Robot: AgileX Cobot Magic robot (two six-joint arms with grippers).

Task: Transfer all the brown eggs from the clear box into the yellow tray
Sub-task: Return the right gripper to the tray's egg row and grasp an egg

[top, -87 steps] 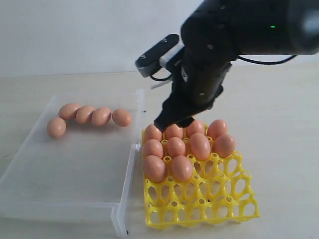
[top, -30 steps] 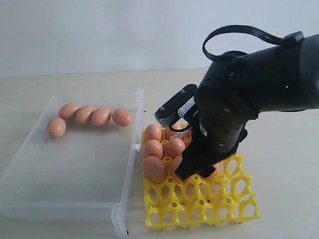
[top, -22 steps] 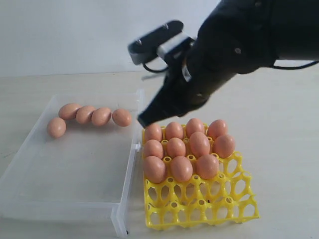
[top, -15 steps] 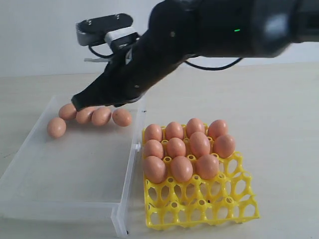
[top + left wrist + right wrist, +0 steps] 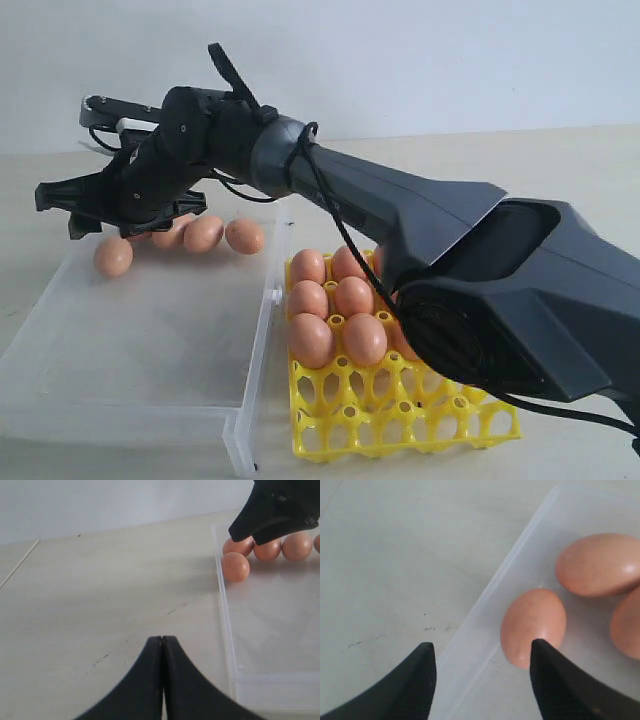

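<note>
my right fingers (image 5: 415,685) hang wide apart, empty, astride the clear box (image 5: 150,340) wall beside a brown egg (image 5: 534,627); my left fingers (image 5: 150,680) are pinched together, empty; other brown eggs (image 5: 352,296) sit in the yellow tray (image 5: 400,444).

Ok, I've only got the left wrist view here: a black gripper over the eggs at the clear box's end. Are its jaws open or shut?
Observer: Open and empty. In the right wrist view the right gripper shows the wall of the clear box between its fingers.
Operator: And the yellow tray?
Observer: The yellow tray holds brown eggs in its far rows; its front cups are empty.
</note>
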